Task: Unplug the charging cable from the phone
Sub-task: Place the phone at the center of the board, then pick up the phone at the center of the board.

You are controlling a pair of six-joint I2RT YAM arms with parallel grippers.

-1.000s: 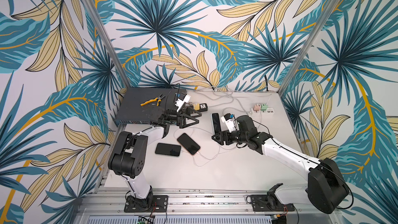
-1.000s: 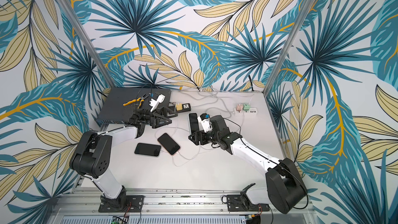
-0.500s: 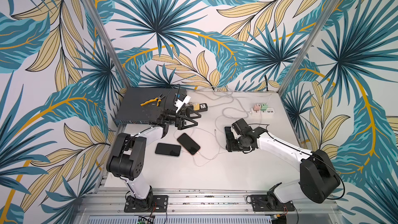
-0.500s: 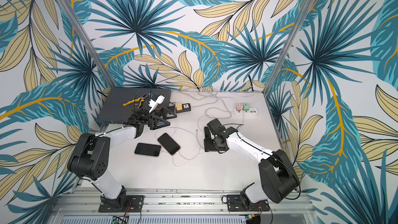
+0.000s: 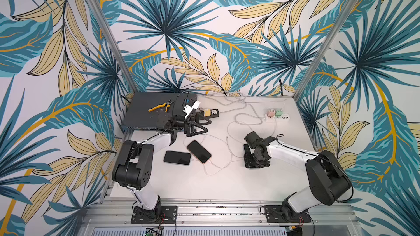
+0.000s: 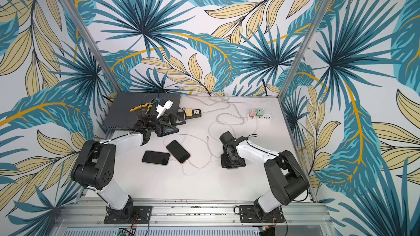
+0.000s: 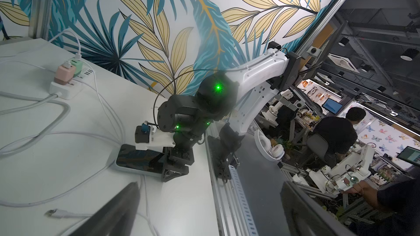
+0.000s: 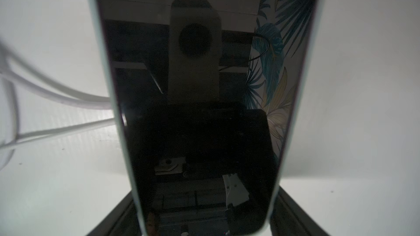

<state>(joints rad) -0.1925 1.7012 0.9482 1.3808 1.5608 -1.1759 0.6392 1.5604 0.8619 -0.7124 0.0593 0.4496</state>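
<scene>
A dark-screened phone lies flat on the white table at the right. My right gripper points down over it and is shut on its two long sides. In the right wrist view the phone fills the space between the fingers. The charging cable's free connector lies loose on the table, left of that phone and apart from it, and shows in the left wrist view as a white plug. My left gripper hovers open and empty at the back left.
Two more dark phones lie mid-table, the angled one with a white cable in its near end. At the back stand a dark box with pliers, a black socket and a white power strip. White cables loop across the table.
My right arm has swung right and lowered the phone from standing on end to lying flat on the table, still gripped. The left arm has hardly moved.
</scene>
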